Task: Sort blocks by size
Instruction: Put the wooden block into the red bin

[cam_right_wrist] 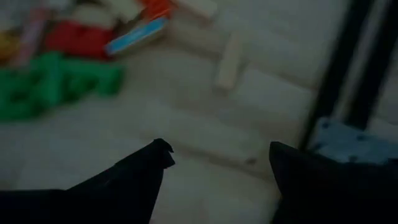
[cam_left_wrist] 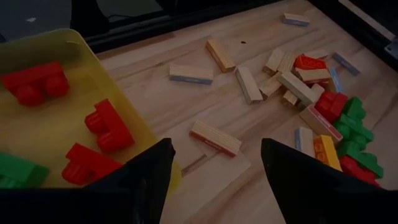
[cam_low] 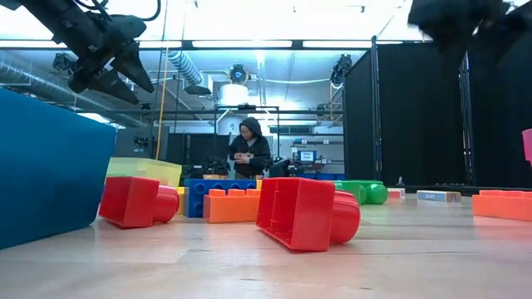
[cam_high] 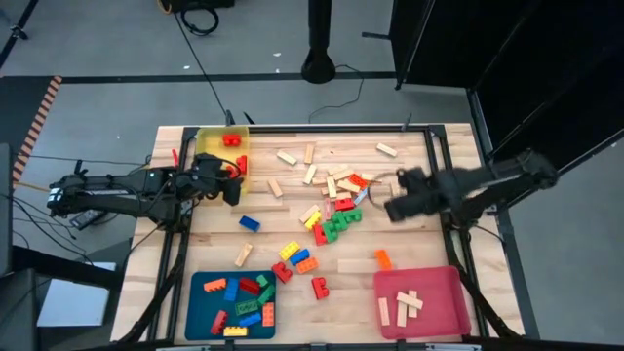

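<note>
Blocks crowd mid-frame; right claw hovers spread and empty, left claw too — a careless plunge could scatter them.

A pale wooden bench with visible grain carries three flat trays. The yellow tray at the far left corner holds red and green blocks. The blue tray at the near left edge holds red, green, blue, yellow and orange bricks. The pink tray at the near right corner holds pale wooden bars. A central heap mixes green, red, yellow, orange and pale wood. Both arms are black.
</note>
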`<state>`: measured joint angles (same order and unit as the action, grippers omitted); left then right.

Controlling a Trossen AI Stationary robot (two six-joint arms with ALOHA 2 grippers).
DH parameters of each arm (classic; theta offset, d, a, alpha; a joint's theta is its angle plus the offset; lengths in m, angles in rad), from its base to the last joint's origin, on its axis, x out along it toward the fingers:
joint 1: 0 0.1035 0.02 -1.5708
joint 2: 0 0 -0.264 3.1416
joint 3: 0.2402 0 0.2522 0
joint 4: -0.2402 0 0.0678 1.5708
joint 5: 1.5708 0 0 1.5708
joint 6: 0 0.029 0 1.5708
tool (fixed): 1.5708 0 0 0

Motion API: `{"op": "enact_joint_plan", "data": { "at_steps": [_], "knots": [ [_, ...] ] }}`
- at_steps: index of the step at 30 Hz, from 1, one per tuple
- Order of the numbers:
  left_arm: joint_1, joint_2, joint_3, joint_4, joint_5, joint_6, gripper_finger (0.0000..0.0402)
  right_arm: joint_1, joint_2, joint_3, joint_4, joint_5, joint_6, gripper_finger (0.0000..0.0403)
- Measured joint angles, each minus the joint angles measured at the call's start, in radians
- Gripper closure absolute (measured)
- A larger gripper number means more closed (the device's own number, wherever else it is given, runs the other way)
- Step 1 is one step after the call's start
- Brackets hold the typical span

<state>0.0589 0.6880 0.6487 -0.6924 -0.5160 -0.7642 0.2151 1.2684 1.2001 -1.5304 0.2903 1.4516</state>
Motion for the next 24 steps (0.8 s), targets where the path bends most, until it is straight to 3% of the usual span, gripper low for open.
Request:
{"op": "enact_joint_plan", "data": {
  "at_steps": [6, 12, 24],
  "knots": [
    [0.000, 0.000, 0.000, 0.000, 0.019, 0.000, 0.0149, -0.298, 0.003, -0.103, 0.139, -0.002, -0.230, 0.0093],
    [0.000, 0.000, 0.000, 0.000, 0.021, -0.006, 0.0149, -0.499, 0.043, -0.247, 0.386, -0.078, -0.428, 0.0097],
    [0.000, 0.000, 0.000, 0.000, 0.017, -0.030, 0.0149, -0.654, 0.192, -0.456, 0.659, -0.231, -0.574, 0.0105]
  ]
}}
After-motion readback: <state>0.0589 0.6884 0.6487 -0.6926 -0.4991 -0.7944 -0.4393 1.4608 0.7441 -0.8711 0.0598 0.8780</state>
